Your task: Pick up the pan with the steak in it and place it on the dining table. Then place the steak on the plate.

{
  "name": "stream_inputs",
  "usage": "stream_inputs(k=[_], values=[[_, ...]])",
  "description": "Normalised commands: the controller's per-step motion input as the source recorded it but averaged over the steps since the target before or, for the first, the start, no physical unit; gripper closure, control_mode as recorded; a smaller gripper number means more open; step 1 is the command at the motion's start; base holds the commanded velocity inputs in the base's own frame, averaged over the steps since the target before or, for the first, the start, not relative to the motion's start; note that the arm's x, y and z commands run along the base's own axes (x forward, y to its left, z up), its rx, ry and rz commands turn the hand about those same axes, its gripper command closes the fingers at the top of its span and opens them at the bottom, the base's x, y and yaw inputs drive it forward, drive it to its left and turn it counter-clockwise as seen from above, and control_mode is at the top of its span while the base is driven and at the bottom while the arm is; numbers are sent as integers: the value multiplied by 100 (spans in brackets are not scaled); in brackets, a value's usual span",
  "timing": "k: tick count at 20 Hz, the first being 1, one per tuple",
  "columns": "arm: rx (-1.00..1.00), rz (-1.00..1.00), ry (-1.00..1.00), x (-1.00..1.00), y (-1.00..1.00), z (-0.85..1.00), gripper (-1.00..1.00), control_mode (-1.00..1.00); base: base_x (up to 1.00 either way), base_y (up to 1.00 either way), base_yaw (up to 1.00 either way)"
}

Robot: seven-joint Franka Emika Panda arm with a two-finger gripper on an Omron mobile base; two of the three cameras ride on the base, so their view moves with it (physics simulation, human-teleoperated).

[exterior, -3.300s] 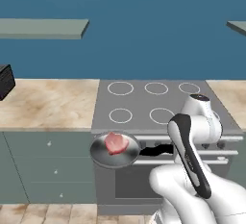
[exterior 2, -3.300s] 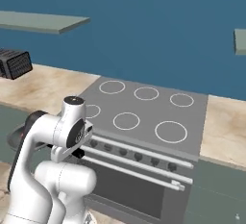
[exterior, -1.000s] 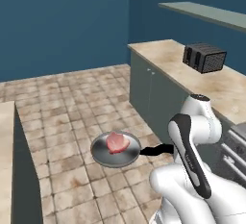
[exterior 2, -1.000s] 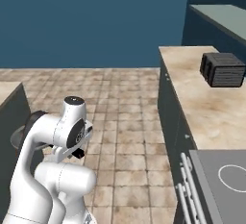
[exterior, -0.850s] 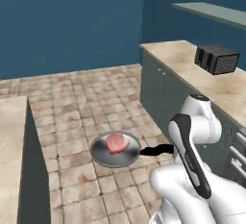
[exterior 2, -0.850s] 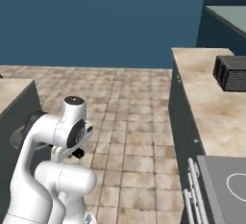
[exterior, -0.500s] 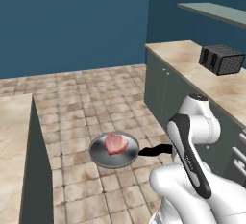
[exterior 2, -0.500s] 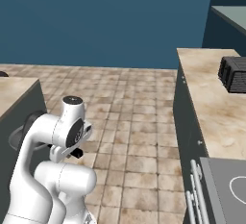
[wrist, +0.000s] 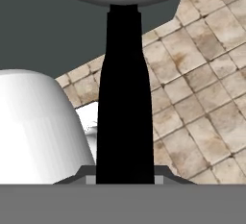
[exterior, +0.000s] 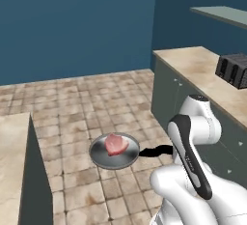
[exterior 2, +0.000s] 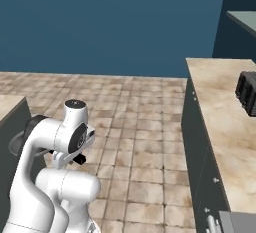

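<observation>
Hand view: pincer [wrist: 124, 180] clamped on pan [exterior: 115, 151] handle, long axis running away from pincer.

Deep blue walls [exterior: 77, 21] rise behind a floor [exterior: 87, 98] of mottled brown stone tiles. A beige stone counter [exterior 2: 220, 122] on grey-green cabinets [exterior: 166, 98] carries a dark toaster [exterior: 234, 69] beneath a pale shelf [exterior: 222, 14].

Arm [exterior: 190, 144] folded, jaws clamped tight.

Both base views look forward and down from behind the arm, left and right, sharing the tiled floor [exterior: 87, 103] and counter [exterior 2: 220, 107]. Hand view peers close along the pan [wrist: 124, 74] handle.
</observation>
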Motion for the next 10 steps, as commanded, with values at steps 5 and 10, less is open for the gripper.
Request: stream_inputs(k=[5, 10], values=[[0, 0, 0, 0, 0, 0, 100, 100, 100, -18, 0], [0, 0, 0, 0, 0, 0, 100, 100, 100, -17, 0]])
